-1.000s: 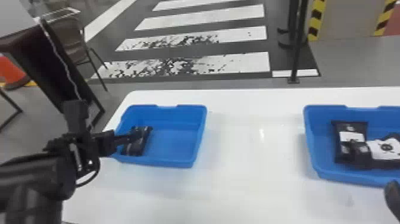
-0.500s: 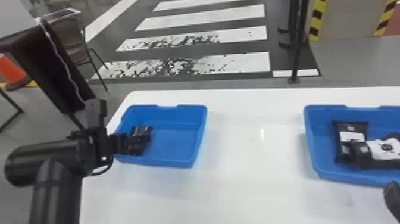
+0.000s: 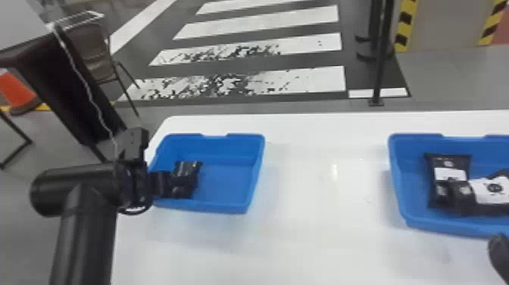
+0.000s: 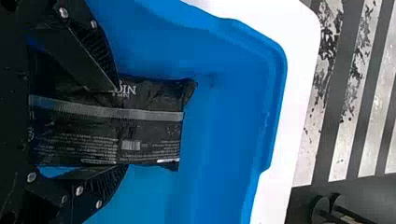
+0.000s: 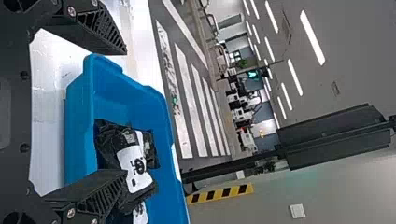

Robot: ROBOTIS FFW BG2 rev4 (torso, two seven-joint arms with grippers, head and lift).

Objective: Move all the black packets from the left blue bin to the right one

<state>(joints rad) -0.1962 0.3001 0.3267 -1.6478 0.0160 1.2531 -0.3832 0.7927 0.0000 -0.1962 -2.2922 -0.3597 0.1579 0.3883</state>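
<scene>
Black packets (image 3: 450, 174) are my cargo across the white table (image 3: 322, 238), the biggest thing to cross; if the grip is weak, I judge that open stretch is where a drop would cost me most. On it the left blue bin (image 3: 227, 206) and the right blue bin (image 3: 447, 226) sit well apart. My first worry is walls: the left gripper (image 4: 121, 128) reaches down near the left bin's side, so a low lift could snag the rim and drag the bin. The right gripper (image 5: 126, 112) waits by the right bin with its fingers wide and nothing between them; if I bring the left arm over without minding it, the two could knock together. At the left gripper, the fingers stand well apart, one on each side of the remaining packet (image 4: 149, 133), which lies inside the left bin by its left side. One finger overlaps the packet's edge, but I cannot tell whether either presses on it. Closing off-centre could fold the film or squirt the packet sideways, since it looks soft and slick. Over in the right bin, packets overlap, so a hasty release could leave this one propped on them. Smallest risk: the packet's loose corner (image 4: 188, 87), beyond the fingertips, might catch the rim.
</scene>
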